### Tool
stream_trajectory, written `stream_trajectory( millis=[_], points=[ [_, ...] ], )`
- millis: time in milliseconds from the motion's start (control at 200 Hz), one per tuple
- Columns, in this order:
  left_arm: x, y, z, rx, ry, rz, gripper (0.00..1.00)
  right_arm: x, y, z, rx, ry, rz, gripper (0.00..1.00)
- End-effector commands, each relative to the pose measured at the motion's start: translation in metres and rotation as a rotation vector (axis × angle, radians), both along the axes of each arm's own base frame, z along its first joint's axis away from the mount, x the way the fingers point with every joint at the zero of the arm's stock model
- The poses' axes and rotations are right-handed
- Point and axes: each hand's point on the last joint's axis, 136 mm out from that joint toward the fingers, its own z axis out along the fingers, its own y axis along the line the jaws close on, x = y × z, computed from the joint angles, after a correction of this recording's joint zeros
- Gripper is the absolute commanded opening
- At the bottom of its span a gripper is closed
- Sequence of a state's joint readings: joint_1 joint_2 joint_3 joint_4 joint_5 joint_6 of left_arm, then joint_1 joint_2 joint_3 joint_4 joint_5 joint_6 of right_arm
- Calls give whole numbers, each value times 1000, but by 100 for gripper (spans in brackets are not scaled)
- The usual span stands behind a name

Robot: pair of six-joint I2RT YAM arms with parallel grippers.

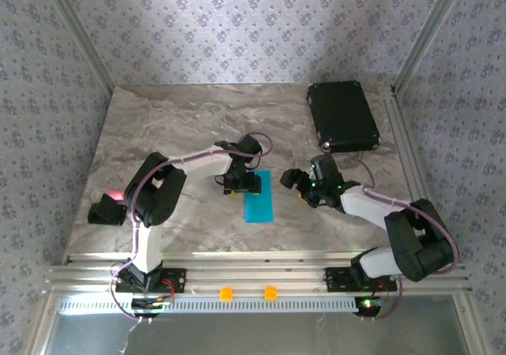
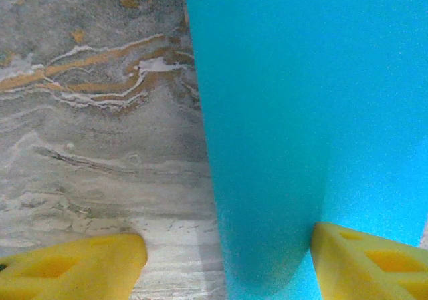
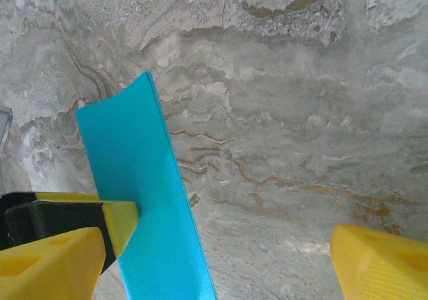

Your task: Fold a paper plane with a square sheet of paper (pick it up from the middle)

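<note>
The marble surface (image 1: 182,134) carries a black case (image 1: 342,116) at its far right and the paper (image 1: 259,198), a folded strip, lying in the middle. The left fingers (image 2: 67,266) stand open astride its left edge, gripping nothing. The right fingers (image 3: 381,266) gape wide just beside it, empty.

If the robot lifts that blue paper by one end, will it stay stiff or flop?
Probably flops: the blue paper looks thin and one end curls. Likely light; it may slide on the smooth table if pushed.
</note>
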State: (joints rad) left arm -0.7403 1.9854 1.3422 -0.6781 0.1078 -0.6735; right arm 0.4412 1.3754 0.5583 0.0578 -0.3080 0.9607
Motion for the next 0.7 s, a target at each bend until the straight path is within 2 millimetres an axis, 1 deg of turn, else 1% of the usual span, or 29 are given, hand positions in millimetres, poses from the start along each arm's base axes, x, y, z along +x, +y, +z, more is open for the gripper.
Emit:
stream_trajectory(
  millis=[0, 310, 695],
  points=[
    [-11, 24, -65, 128, 61, -10, 71, 0, 4, 2, 2, 7, 10, 89],
    [-9, 26, -67, 146, 53, -44, 71, 1, 4, 1, 1, 8, 11, 90],
    [-10, 26, -71, 151, 62, -29, 71, 0, 6, -1, -1, 16, 17, 90]
  ],
)
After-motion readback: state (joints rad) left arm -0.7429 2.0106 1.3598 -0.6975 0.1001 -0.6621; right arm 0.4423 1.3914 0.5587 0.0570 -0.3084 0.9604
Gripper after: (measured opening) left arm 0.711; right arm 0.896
